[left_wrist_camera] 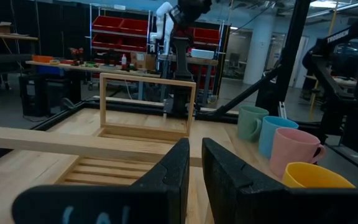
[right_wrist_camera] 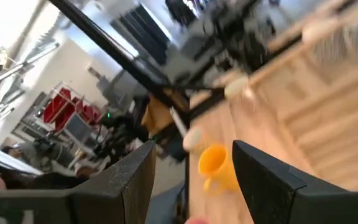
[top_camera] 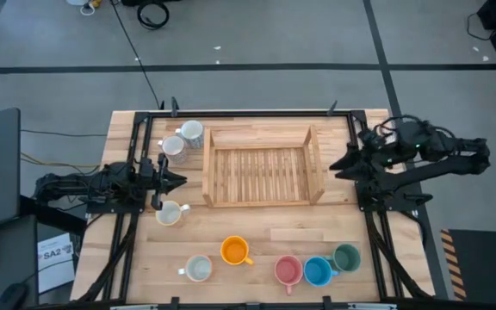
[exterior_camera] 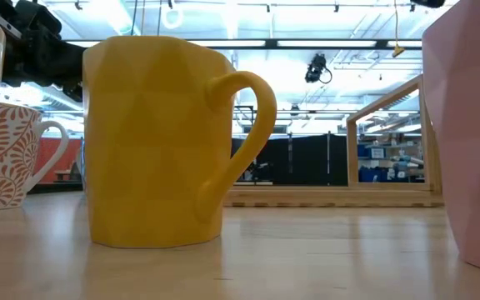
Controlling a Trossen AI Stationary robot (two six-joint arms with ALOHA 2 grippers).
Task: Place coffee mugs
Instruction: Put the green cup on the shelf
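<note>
Five coffee mugs stand upright on their bases near the table's front edge: cream (top_camera: 199, 269), orange (top_camera: 235, 251), pink (top_camera: 288, 270), blue (top_camera: 318, 271) and dark green (top_camera: 346, 257). Three whitish mugs stand at the left: two by the slatted tray's far left corner (top_camera: 191, 132) (top_camera: 173, 146), one nearer (top_camera: 170, 213). My left gripper (top_camera: 172, 179) waits shut at the tray's left side, pointing level across it (left_wrist_camera: 194, 171). My right gripper (top_camera: 338, 164) hangs open above the tray's right side, holding nothing (right_wrist_camera: 194, 180).
The slatted wooden tray (top_camera: 263, 165) lies in the table's middle, nothing in it. Black frame rails (top_camera: 136, 224) run along both table sides. In the low view the orange mug (exterior_camera: 165, 142) and pink mug (exterior_camera: 473, 125) stand close to the front edge.
</note>
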